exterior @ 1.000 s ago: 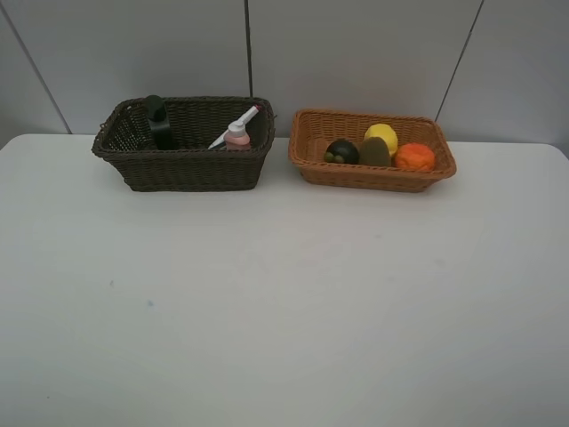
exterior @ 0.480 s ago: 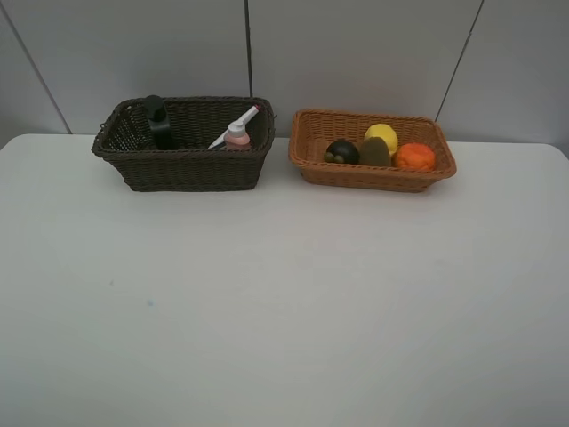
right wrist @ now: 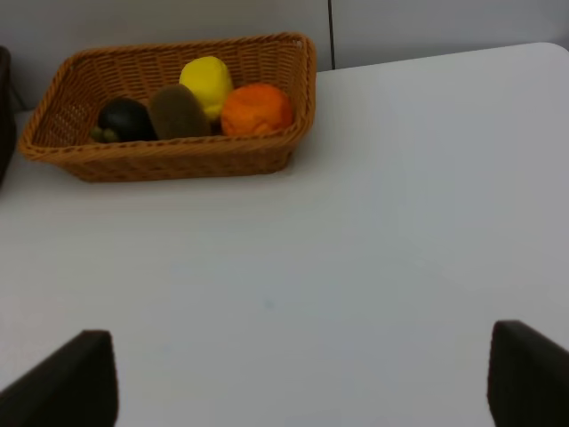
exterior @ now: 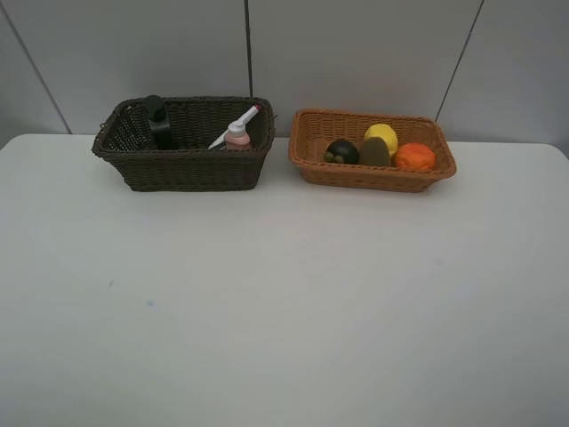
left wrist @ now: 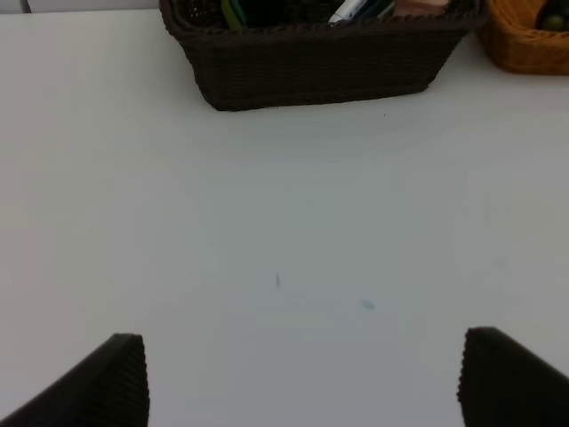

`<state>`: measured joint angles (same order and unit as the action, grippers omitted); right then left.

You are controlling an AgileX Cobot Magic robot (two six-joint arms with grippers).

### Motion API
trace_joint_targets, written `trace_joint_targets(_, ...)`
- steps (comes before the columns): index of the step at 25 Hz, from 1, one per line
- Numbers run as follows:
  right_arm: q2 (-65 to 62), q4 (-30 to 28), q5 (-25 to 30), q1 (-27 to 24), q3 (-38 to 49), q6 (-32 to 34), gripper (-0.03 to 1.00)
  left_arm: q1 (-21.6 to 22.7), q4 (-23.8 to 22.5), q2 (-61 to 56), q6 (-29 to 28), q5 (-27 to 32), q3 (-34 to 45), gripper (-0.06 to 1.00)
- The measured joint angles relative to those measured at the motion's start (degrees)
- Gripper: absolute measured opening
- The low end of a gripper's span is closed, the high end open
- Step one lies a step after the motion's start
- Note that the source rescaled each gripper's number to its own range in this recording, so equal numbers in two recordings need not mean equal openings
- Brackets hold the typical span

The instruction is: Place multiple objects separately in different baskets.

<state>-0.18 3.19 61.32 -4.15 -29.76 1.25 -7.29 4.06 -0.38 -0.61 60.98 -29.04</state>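
Fruit (exterior: 382, 147) fills the tan basket (exterior: 311, 165); bottles (exterior: 237, 135) sit in the brown basket (exterior: 191, 169) beside it. Both tools (left wrist: 302, 382) (right wrist: 302, 378) hang spread, empty; a careless reach could nudge either basket.

Soft, even overhead light fills all three views, leaving the white table (exterior: 284, 294) bright but free of hard glare, with only faint short shadows at the front of the dark brown basket (exterior: 184, 142) and the light orange-tan basket (exterior: 372, 149). The high view is slightly soft and grainy, and the dark brown basket's interior is too dim to read well. In both wrist views the near fingertips (left wrist: 98, 387) (right wrist: 62, 382) are dark, blurred silhouettes, while the lemon (right wrist: 206, 82) and orange (right wrist: 256, 108) show strongly saturated colour.
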Motion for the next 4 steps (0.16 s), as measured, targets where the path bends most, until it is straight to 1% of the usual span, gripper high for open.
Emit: trace_joint_targets(4, 0.0, 0.0, 0.0, 0.0, 0.0, 0.0, 0.96, 0.0, 0.0, 0.0, 0.0, 0.0, 0.0, 0.91)
